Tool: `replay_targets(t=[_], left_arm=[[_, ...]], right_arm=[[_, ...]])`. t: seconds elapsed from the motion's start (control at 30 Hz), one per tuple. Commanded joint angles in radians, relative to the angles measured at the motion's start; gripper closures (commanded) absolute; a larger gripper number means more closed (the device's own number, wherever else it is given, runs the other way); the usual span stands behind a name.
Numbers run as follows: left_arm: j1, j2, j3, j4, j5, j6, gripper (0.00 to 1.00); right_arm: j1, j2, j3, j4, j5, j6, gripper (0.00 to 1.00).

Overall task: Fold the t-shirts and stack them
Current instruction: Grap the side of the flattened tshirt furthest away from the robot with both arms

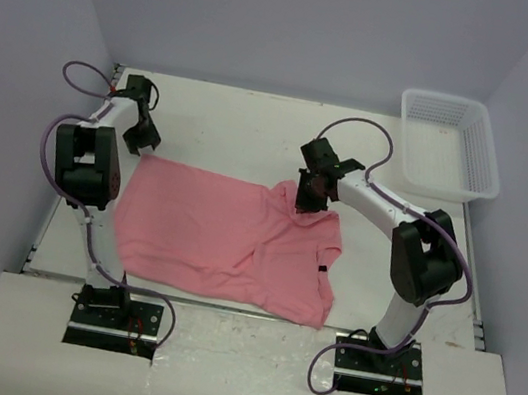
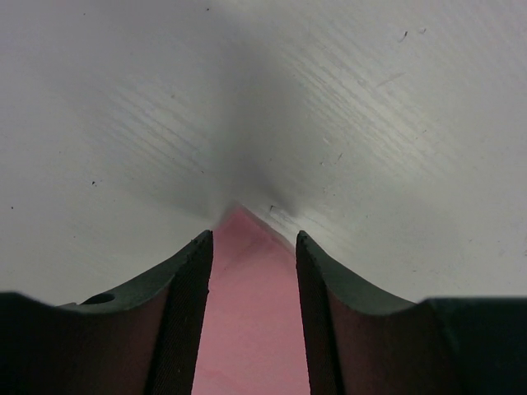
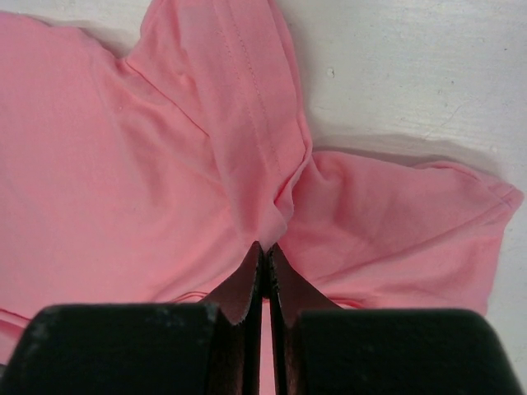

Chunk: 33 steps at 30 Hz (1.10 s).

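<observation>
One salmon-pink t-shirt (image 1: 222, 236) lies spread across the white table (image 1: 236, 122), its right side rumpled and folded over. My left gripper (image 1: 139, 141) is at the shirt's far left corner. In the left wrist view its jaws (image 2: 251, 240) stand apart on either side of that pink corner (image 2: 251, 321), which lies flat on the table. My right gripper (image 1: 310, 198) sits at the shirt's far right part. In the right wrist view it (image 3: 265, 247) is shut on a bunched fold of the t-shirt (image 3: 123, 164) beside a hemmed sleeve (image 3: 239, 90).
A white plastic mesh basket (image 1: 480, 158) stands at the far right corner of the table. Grey walls close in the left, back and right sides. The near table edge runs along the shirt's near side.
</observation>
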Motion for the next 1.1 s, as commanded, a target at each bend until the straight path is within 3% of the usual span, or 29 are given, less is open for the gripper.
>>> replay_targets(t=[0.0, 0.33, 0.43, 0.47, 0.53, 0.57, 0.87, 1.07], left_arm=[[0.012, 0.018, 0.038, -0.019, -0.005, -0.011, 0.54], [0.012, 0.060, 0.038, -0.035, -0.020, -0.013, 0.60], [0.012, 0.069, 0.035, -0.033, -0.010, -0.014, 0.72], [0.012, 0.071, 0.032, -0.033, -0.008, -0.014, 0.81], [0.012, 0.071, 0.026, -0.033, -0.010, -0.014, 0.88], [0.012, 0.069, 0.025, -0.033, -0.011, -0.013, 0.99], [0.012, 0.005, 0.005, -0.039, -0.033, -0.025, 1.00], [0.010, -0.049, -0.001, -0.044, -0.022, -0.020, 1.00]], right_arm=[[0.002, -0.053, -0.001, 0.018, -0.013, -0.007, 1.00], [0.001, -0.050, 0.002, 0.023, -0.023, 0.004, 1.00], [0.001, -0.046, 0.002, 0.023, -0.020, 0.005, 1.00], [0.001, -0.046, 0.001, 0.023, -0.020, 0.005, 1.00], [0.001, -0.046, -0.002, 0.023, -0.010, 0.007, 1.00], [-0.001, -0.044, -0.002, 0.021, -0.006, 0.007, 1.00], [-0.057, -0.006, 0.069, -0.037, 0.100, -0.040, 1.00], [-0.201, 0.032, 0.185, -0.083, 0.140, -0.135, 1.00]])
